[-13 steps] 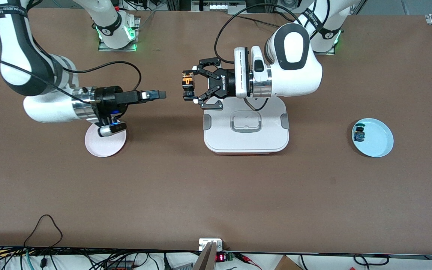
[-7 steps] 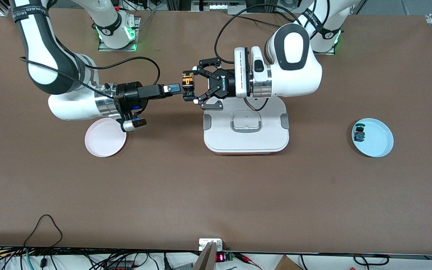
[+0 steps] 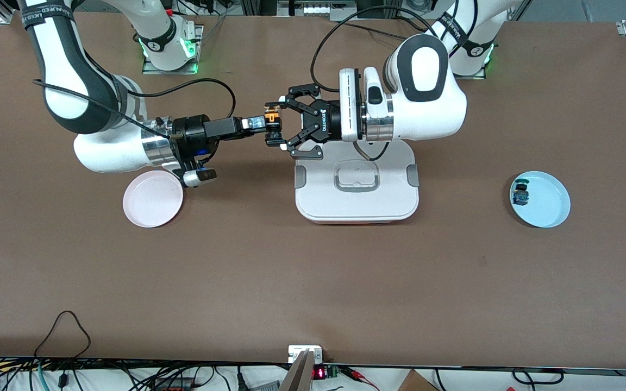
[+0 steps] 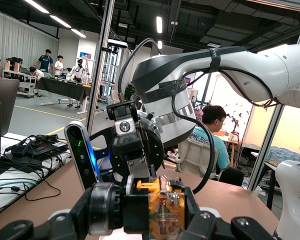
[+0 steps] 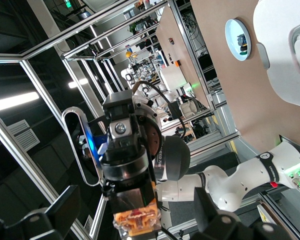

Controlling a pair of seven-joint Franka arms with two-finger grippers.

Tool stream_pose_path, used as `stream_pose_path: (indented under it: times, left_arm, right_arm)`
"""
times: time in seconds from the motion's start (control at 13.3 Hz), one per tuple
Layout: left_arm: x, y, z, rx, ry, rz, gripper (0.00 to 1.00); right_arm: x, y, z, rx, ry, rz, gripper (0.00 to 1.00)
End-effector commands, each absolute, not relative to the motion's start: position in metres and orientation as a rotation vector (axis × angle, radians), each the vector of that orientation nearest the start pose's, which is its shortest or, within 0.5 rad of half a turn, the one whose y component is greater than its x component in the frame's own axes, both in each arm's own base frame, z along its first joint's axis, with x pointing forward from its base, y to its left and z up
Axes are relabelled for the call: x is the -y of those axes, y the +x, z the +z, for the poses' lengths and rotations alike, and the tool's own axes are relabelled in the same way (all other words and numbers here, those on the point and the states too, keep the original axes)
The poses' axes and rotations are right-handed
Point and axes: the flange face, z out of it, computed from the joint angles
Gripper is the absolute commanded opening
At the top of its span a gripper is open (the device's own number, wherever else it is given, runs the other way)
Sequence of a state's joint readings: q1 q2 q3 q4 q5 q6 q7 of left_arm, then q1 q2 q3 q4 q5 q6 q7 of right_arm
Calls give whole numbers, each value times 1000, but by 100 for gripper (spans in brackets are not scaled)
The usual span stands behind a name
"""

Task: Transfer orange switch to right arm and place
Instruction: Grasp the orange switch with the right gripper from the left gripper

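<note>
Right gripper (image 3: 258,124) now advanced to the orange switch (image 3: 273,118), up from beside the pink plate (image 3: 152,205); its jaws' state not discernible. Left gripper (image 3: 275,126) unmoved above mid-surface, by the white box (image 3: 356,209), jaws pinching the switch. Handover imminent.

The white lidded box (image 3: 356,184) sits on the table (image 3: 313,282) midway between its two ends, closer to the edge where the arm bases stand than to the front-camera edge. The pink plate (image 3: 152,198) lies toward the right arm's end, the blue plate (image 3: 549,209) toward the left arm's end, both about as near the camera as the box. A small black-and-blue switch (image 3: 520,194) lies in the blue plate, by the rim facing the box.

Both grippers meet over the table between the pink plate and the box. The left gripper (image 3: 274,126) grips the orange switch (image 3: 273,118); the right gripper (image 3: 256,124) reaches it and seems to touch it.
</note>
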State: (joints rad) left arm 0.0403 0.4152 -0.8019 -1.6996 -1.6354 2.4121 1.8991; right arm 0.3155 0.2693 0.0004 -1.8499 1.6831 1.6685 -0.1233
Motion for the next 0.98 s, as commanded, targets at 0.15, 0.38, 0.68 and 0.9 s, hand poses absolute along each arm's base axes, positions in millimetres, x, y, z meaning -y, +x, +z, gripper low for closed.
stream_pose_path:
  times: [0.15,0.38,0.68,0.9]
  left_arm:
    - [425,535,464,1040,1383,1083,6]
    - [425,535,464,1040,1383,1083,6]
    - [425,535,464,1038,1383,1083,6]
    - [425,535,464,1040,1381,1084,6]
  right_arm:
    - [-291,558,453,-178,-1518,471,100]
    - [-292,559,453,-182,-1519,468,100]
    - [-296,557,452,-179,-1521,474,96]
    - [-298,556,452,-142,-1525,439,73]
